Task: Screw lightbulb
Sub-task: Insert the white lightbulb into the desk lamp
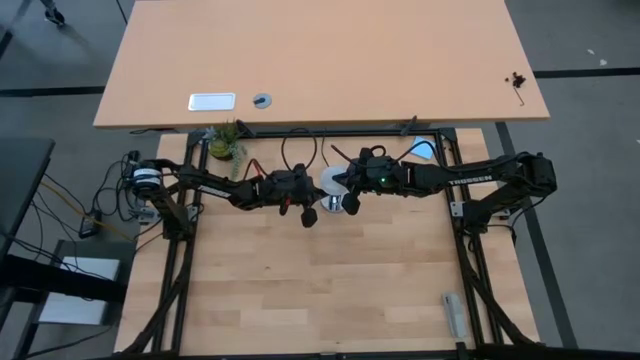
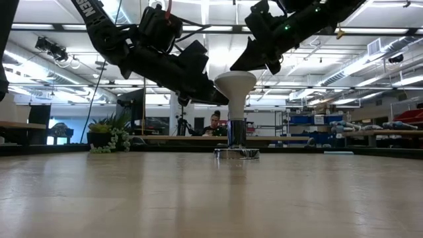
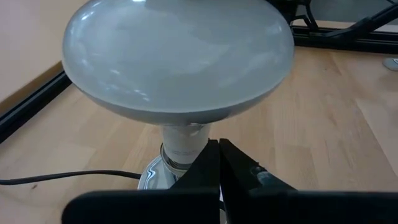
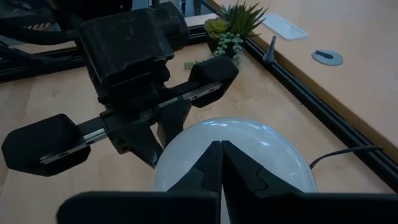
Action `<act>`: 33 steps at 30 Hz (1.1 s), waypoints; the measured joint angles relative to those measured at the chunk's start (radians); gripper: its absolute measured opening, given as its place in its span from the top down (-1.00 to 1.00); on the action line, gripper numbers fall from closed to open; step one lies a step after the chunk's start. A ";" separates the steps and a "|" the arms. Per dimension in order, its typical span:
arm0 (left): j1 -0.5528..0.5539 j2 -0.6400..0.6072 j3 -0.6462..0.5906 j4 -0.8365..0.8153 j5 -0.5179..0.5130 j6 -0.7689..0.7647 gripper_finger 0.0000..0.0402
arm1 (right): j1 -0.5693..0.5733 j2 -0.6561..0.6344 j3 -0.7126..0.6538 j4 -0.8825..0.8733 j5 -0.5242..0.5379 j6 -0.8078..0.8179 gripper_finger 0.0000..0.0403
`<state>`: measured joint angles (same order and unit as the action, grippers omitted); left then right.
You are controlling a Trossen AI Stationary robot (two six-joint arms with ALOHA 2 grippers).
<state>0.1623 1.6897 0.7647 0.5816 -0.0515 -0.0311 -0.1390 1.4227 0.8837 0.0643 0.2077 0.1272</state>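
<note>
High view straight down over table, low view level across it, both wrist views close on the lightbulb, shared by all four.

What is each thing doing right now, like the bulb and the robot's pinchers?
lightbulb: upright, standing in the socket.
socket: flat on the table, bulb's neck in it.
left end effector: shut, beside the bulb's neck, holding nothing.
right end effector: shut, over the bulb's dome, holding nothing.
plant: upright at the table's edge.
</note>
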 joint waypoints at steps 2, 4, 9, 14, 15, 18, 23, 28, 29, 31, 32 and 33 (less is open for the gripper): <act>0.000 0.000 0.000 0.000 0.001 0.000 1.00 | 0.000 -0.001 0.000 0.000 0.000 0.000 0.92; 0.000 0.000 0.000 0.000 0.001 0.000 1.00 | 0.000 -0.001 0.000 0.000 0.000 0.000 0.93; 0.000 0.000 0.000 -0.001 0.001 0.000 1.00 | 0.000 -0.002 0.000 0.006 0.000 0.000 0.95; 0.000 0.000 0.000 -0.004 0.001 0.000 1.00 | 0.000 -0.002 0.000 0.010 0.000 0.000 0.92; 0.000 0.000 0.000 -0.004 0.001 0.000 1.00 | 0.000 -0.002 0.000 0.010 0.000 0.000 0.92; 0.000 0.000 0.000 -0.004 0.001 0.000 1.00 | 0.000 -0.007 0.000 0.008 0.000 0.000 0.94; 0.000 0.000 0.000 -0.006 0.001 0.000 1.00 | 0.000 -0.023 -0.001 -0.001 0.000 0.009 0.89; 0.000 0.000 0.000 -0.008 0.001 0.000 1.00 | 0.000 -0.025 -0.001 0.003 0.010 0.011 0.70; 0.000 0.000 0.000 -0.008 0.001 0.000 1.00 | 0.000 -0.025 -0.001 0.003 0.011 0.011 0.67; 0.000 0.000 0.000 -0.009 0.001 0.000 1.00 | 0.000 -0.026 -0.001 0.004 0.011 0.010 0.62; 0.000 0.000 0.000 -0.009 0.001 0.000 1.00 | 0.000 -0.026 -0.001 0.004 0.011 0.007 0.61; 0.000 0.000 0.000 -0.009 0.001 0.000 1.00 | 0.000 -0.032 -0.001 -0.001 0.011 0.000 0.61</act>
<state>0.1623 1.6901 0.7646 0.5725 -0.0509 -0.0307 -0.1390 1.3904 0.8825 0.0628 0.2188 0.1274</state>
